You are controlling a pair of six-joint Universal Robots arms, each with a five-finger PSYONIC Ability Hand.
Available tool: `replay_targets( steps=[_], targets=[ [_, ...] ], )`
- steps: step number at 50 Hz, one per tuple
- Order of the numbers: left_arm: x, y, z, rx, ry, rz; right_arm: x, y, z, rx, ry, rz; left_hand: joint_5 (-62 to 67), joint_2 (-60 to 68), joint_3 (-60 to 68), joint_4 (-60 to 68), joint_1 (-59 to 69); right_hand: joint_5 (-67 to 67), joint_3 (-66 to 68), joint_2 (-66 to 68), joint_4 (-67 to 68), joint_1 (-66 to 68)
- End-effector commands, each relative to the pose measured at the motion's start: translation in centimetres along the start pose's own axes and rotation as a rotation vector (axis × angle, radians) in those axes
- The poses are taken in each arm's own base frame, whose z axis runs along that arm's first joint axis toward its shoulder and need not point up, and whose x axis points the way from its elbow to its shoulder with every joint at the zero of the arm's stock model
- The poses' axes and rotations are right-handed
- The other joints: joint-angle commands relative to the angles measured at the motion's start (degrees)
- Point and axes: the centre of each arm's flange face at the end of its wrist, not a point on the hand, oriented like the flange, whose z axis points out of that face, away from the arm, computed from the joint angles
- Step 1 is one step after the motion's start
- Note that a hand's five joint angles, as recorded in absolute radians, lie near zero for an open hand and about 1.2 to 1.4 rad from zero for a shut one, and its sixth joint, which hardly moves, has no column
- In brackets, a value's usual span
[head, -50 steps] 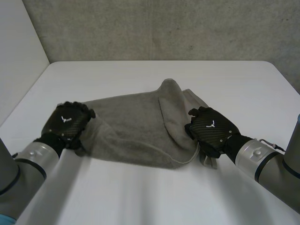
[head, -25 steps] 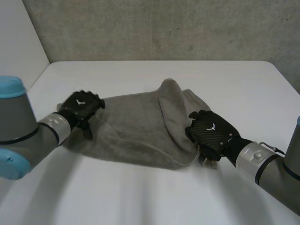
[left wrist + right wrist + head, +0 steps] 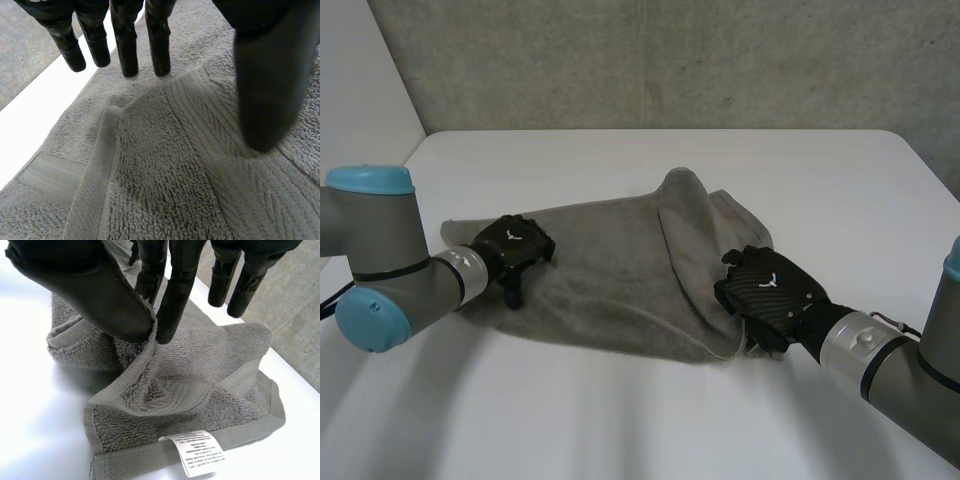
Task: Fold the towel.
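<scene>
A grey towel [image 3: 610, 270] lies rumpled in the middle of the white table [image 3: 620, 420], its right part folded over into a raised ridge. My left hand [image 3: 517, 243] hovers over the towel's left end, a little in from the corner. In the left wrist view its fingers [image 3: 125, 40] are straight above the towel [image 3: 165, 165], apart from the thumb, with nothing between them. My right hand [image 3: 770, 290] is at the towel's near right corner. There its thumb [image 3: 85, 285] and a finger pinch a fold of the towel's [image 3: 200, 370] edge, just above a white label [image 3: 199, 452].
A grey wall [image 3: 670, 60] runs behind the table's far edge, and a white wall [image 3: 360, 100] stands at the left. My left arm [image 3: 380, 270] lies bent across the table's left side.
My left hand has left the towel's left corner and moved right over the cloth, its arm swinging in. The right hand has shifted slightly toward the near edge, still pinching.
</scene>
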Motion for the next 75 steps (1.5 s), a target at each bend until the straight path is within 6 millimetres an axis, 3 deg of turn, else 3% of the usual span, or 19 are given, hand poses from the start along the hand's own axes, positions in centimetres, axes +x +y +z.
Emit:
replay_targets(
  steps=[1, 11, 12, 13, 14, 15, 16, 29, 48, 51, 53, 54, 58, 67, 75],
  targets=[
    [0.1, -0.3, -0.3, -0.004, 0.004, -0.001, 0.0, 0.1, 0.1, -0.001, -0.001, 0.002, 31.6, 31.7, -3.0, -3.4, 31.8, 3.0, -2.5, 4.4, -4.4, 3.9],
    [0.0, 0.0, -0.6, -0.034, 0.019, 0.031, -0.1, 0.2, 0.1, -0.005, -0.006, 0.005, 34.0, 34.2, -3.0, -3.4, 34.3, 3.0, -2.5, 4.4, -4.4, 3.9],
    [0.0, 0.0, -0.6, -0.036, 0.019, 0.047, -0.1, 0.2, 0.1, -0.006, -0.004, 0.004, 27.9, 28.0, -3.0, -3.4, 28.1, 3.0, -2.5, 4.4, -4.4, 3.9],
    [-0.1, 0.1, -0.6, -0.037, 0.017, 0.06, -0.1, 0.2, 0.1, -0.006, -0.004, 0.004, 14.0, 14.1, -3.0, -3.4, 14.3, 3.0, -2.5, 4.4, -4.4, 3.9],
    [-0.1, 0.1, -0.6, -0.037, 0.017, 0.06, 0.0, 0.2, 0.1, -0.005, -0.004, 0.003, 13.9, 14.0, -3.0, -3.4, 14.1, 3.0, -2.5, 4.4, -4.4, 3.9],
    [-0.1, 0.0, -0.6, -0.035, 0.016, 0.067, 0.0, 0.2, 0.1, -0.005, -0.004, 0.003, -0.8, -0.7, -3.0, -3.4, -0.5, 3.0, -2.5, 4.4, -4.4, 3.9],
    [-0.1, 0.0, -0.6, -0.035, 0.016, 0.069, 0.0, 0.2, 0.1, -0.005, -0.004, 0.003, -7.1, -7.0, -3.0, -3.4, -6.8, 3.0, -2.5, 4.4, -4.4, 3.9],
    [-0.6, -1.1, -0.2, 0.0, 0.0, 0.078, 0.0, 0.2, 0.1, -0.006, -0.002, 0.003, -9.7, -9.6, -3.0, -3.4, -9.4, 3.0, -2.5, 4.4, -4.4, 3.9],
    [-0.2, -0.2, 1.5, -0.058, 0.055, 0.065, -0.1, 0.6, 0.3, -0.015, -0.009, 0.011, -8.0, -7.9, -3.0, -3.4, -7.7, 3.0, -2.5, 4.4, -4.4, 3.9],
    [-0.3, -0.3, 1.6, -0.054, 0.053, 0.065, 0.0, 0.6, 0.4, -0.014, -0.008, 0.01, -0.8, -0.6, -3.0, -3.4, -0.5, 3.0, -2.5, 4.4, -4.4, 3.9],
    [-0.4, -0.6, 1.4, -0.048, 0.049, 0.067, -0.1, 0.6, 0.4, -0.015, -0.009, 0.011, 30.3, 30.5, -3.0, -3.4, 30.6, 3.0, -2.5, 4.4, -4.4, 3.9],
    [-0.4, -0.6, 1.4, -0.048, 0.049, 0.067, 0.0, 0.6, 0.4, -0.014, -0.008, 0.01, 30.5, 30.6, -3.0, -3.4, 30.8, 3.0, -2.5, 4.4, -4.4, 3.9],
    [-0.1, -1.0, 1.2, -0.045, 0.055, 0.069, -0.1, 0.6, 0.4, -0.015, -0.009, 0.011, 52.3, 52.4, -3.0, -3.4, 52.5, 3.0, -2.5, 4.4, -4.4, 3.9],
    [0.1, -1.5, -0.5, -0.065, 0.071, 0.058, 0.1, 0.4, 0.3, -0.01, -0.006, 0.01, 52.4, 52.5, -3.0, -3.4, 52.6, 3.0, -2.5, 4.4, -4.4, 3.9],
    [0.4, -1.7, -3.8, -0.084, 0.072, 0.029, 1.7, -0.2, -0.4, -0.036, 0.022, 0.037, 52.4, 52.5, -3.0, -3.4, 52.6, 3.0, -2.5, 4.4, -4.4, 3.9]
  ],
)
